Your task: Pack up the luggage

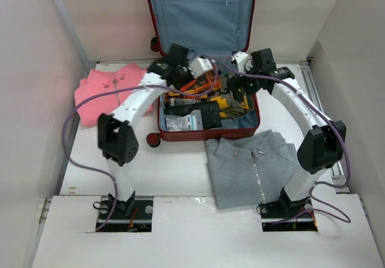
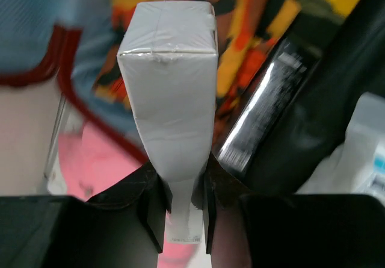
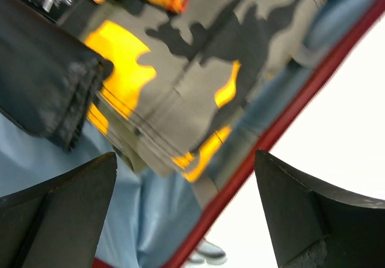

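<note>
Now, far left on the counter point(image 1: 174, 171): a pink top point(image 1: 111, 84), lying near the left side of the suitcase point(image 1: 207, 137) and not yet packed.

Next along, the left end effector point(image 2: 180, 202), closed on the sides of a slim, stiff white box point(image 2: 171, 81) and pinching it near one end, the bulk of the box held out over the case. Judged as the step in hand: setting that box down among the things already inside. To do it well:

- Lower over a free patch rather than onto the glossy black pouch point(image 2: 264, 117).
- Bring the broad side down.
- Let go only once resting (stiff box, firm grip, so expect little swing).

In the middle, the suitcase, open on the counter with the lid standing up at the back. In the base, a camouflage garment point(image 3: 198, 81) in orange, yellow and olive, some black items and a white-and-blue packet point(image 1: 180, 122).

Right of that, the right end effector point(image 3: 186, 208), spread wide with nothing between, hovering over the case's right-hand red rim. Best held clear of the left arm's path.

Furthest right and nearest the arm bases, a grey zip top point(image 1: 252, 165), flat on the counter, up against the case's front wall as far as can be told.

As for writing: white print on the black pouch and blue print on the packet, both too blurred to read. No brand to be made out.
</note>
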You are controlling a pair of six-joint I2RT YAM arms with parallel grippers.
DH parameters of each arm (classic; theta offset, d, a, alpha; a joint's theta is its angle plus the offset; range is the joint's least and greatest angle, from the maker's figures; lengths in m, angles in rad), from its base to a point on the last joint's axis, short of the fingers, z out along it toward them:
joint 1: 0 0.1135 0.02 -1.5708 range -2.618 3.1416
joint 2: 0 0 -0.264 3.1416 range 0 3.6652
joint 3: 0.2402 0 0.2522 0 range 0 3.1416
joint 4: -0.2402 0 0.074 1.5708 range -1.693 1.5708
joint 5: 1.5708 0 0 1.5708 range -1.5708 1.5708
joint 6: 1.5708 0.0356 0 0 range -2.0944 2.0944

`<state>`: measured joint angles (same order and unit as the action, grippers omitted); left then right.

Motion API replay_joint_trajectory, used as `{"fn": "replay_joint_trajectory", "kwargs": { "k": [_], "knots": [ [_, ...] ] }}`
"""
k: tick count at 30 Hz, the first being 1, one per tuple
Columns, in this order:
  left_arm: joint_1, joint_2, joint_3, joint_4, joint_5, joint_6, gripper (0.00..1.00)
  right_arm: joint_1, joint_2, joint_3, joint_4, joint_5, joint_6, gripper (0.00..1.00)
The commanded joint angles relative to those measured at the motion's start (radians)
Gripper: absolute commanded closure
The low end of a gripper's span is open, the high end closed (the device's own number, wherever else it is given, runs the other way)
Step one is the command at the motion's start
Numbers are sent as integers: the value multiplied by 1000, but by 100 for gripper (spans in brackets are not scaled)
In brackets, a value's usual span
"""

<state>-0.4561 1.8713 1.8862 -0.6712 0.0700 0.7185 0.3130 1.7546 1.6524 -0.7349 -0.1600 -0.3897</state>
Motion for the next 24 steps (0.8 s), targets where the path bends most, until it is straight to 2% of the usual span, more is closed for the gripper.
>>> {"fn": "replay_joint_trajectory", "kwargs": {
  "k": [1, 5, 9, 13, 14, 19, 20, 21, 23, 24],
  "knots": [
    [-73, 93, 59, 85, -88, 139, 100, -38, -102, -34, 43, -1, -11, 0],
    [-124, 238, 132, 67, -88, 206, 100, -130, -208, -146, 67, -1, -2, 0],
    [-147, 304, 133, 39, -114, 271, 100, -199, -250, -222, 78, -21, -1, 0],
    [-156, 313, 108, -20, -133, 355, 100, -213, -271, -235, 89, -32, 8, 0],
    [-156, 313, 108, -80, -133, 381, 100, -213, -271, -235, 98, -41, 17, 0],
    [-156, 313, 99, -232, -36, 492, 99, -213, -237, -198, 98, -75, 26, 0],
    [-156, 304, 88, -232, -36, 492, 91, -213, -228, -189, 98, -75, 26, 0],
    [-156, 304, 88, -232, -36, 492, 75, -213, -228, -189, 98, -75, 26, 0],
    [-147, 304, 88, -193, -68, 451, 27, -204, -228, -177, 98, -75, 26, 0],
    [-147, 304, 99, -170, -68, 417, 14, -204, -228, -165, 98, -63, 26, 0]
  ]
}}
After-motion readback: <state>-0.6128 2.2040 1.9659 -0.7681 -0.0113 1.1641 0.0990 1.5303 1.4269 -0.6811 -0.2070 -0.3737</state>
